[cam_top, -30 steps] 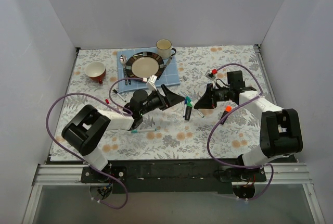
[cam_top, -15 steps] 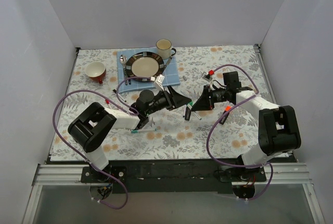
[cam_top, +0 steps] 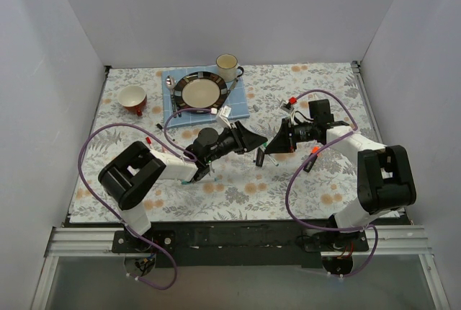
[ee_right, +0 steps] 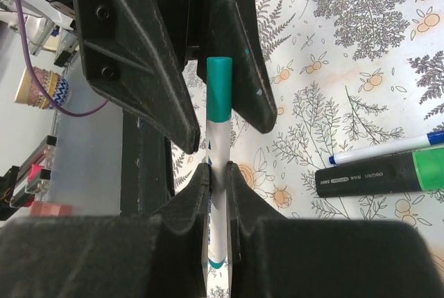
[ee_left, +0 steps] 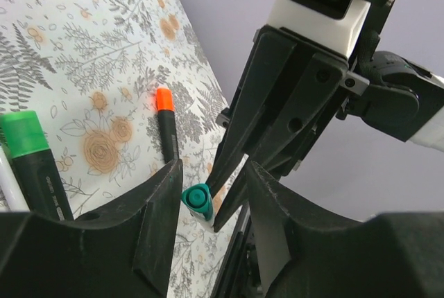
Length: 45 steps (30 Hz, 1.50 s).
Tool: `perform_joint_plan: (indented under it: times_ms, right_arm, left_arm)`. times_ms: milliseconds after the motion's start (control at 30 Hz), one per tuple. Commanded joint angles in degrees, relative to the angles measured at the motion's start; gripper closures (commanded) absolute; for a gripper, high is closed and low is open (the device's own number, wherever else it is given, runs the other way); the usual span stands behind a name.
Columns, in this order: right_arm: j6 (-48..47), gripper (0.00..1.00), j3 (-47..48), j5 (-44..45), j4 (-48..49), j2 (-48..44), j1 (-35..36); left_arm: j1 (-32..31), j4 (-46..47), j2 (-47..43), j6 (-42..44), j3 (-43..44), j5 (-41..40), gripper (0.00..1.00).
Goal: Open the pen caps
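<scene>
Right gripper (ee_right: 217, 173): closed on the barrel of a slim white pen (ee_right: 216, 147), held above the floral tablecloth (ee_right: 361, 34).
Teal plastic cap (ee_right: 219, 89): on the pen's end, between the left fingers.
Left gripper (ee_left: 211, 170): open, one finger on each side of the cap; whether they touch it I cannot tell.
Thick black marker with green end (ee_right: 378, 177): lying on the cloth.

Item 1: teal-capped white pen (ee_right: 219, 142), held off bench, barrel clamped in right tool (ee_right: 217, 173). Its teal cap (ee_right: 220, 97) was seated on barrel, standing between spread fingers of left tool (ee_left: 213, 177); contact with cap not confirmed.
Item 2: green-capped black marker (ee_right: 371, 177) and blue-ended white pen (ee_right: 388, 147) lay flat on bench, side by side.
Item 3: orange-capped black marker (ee_left: 168, 135) lay flat on bench, cap on.
</scene>
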Motion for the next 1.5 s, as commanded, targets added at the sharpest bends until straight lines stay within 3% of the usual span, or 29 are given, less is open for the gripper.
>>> perform_joint_plan:
  times_ms: [0, 67, 200, 400, 833, 1467]
  right_arm:
    - [0.42, 0.99, -0.1, -1.7, 1.3, 0.48, 0.18]
    - [0.34, 0.99, -0.19, -1.7, 1.3, 0.57, 0.18]
    - [0.43, 0.99, -0.18, -1.53, 1.22, 0.75, 0.18]
    - [0.42, 0.99, -0.1, -1.09, 1.13, 1.45, 0.18]
    - [0.78, 0.99, 0.08, -1.53, 1.48, 1.54, 0.1]
    - [1.04, 0.99, 0.17, -3.11, 1.74, 0.66, -0.87]
  left_arm:
    - [-0.33, 1.03, -2.52, 2.41, 0.99, -5.75, 0.59]
    - [-0.42, 1.12, -2.78, 2.58, 0.55, -7.24, 0.6]
    - [-0.42, 2.0, -2.43, 2.32, 0.38, -7.34, 0.75]
    - [-0.42, 3.05, -1.99, 1.7, 0.64, -5.58, 0.87]
    - [-0.77, 1.04, -0.94, 3.29, 2.04, -3.3, 0.76]
    - [-2.09, -3.36, 0.82, 5.92, 4.33, -3.91, 0.75]
